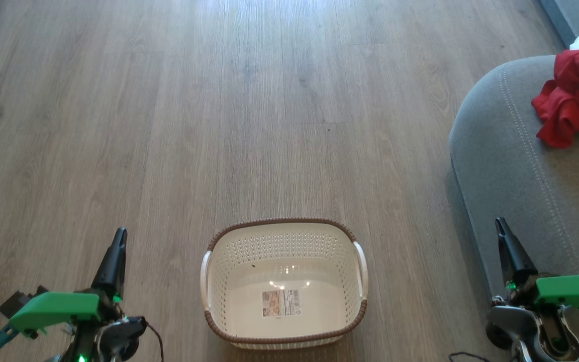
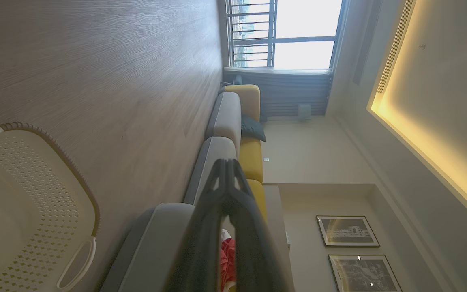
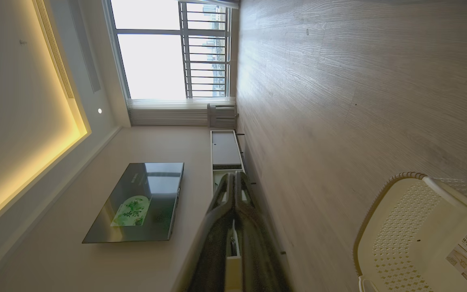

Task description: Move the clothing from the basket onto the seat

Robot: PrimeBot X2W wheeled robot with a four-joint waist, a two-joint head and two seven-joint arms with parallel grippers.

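Right end effector (image 1: 500, 225) well apart from clothing (image 1: 573, 100)

Pale wood-plank floor (image 1: 249, 110) stretches toward a tall barred window (image 3: 164, 52) bright with daylight. A television (image 3: 136, 202) hangs on one wall near a low cabinet (image 3: 224, 149). Two framed pictures (image 2: 347, 231) hang on another wall, and a dark cushion (image 2: 253, 129) leans against a yellow backrest (image 2: 249, 101).

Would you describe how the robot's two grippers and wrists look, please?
The left gripper and right gripper each have long, tapering dark fingers above a bright green plastic cover and grey-black wrist hardware. A black cable loops by the left one.
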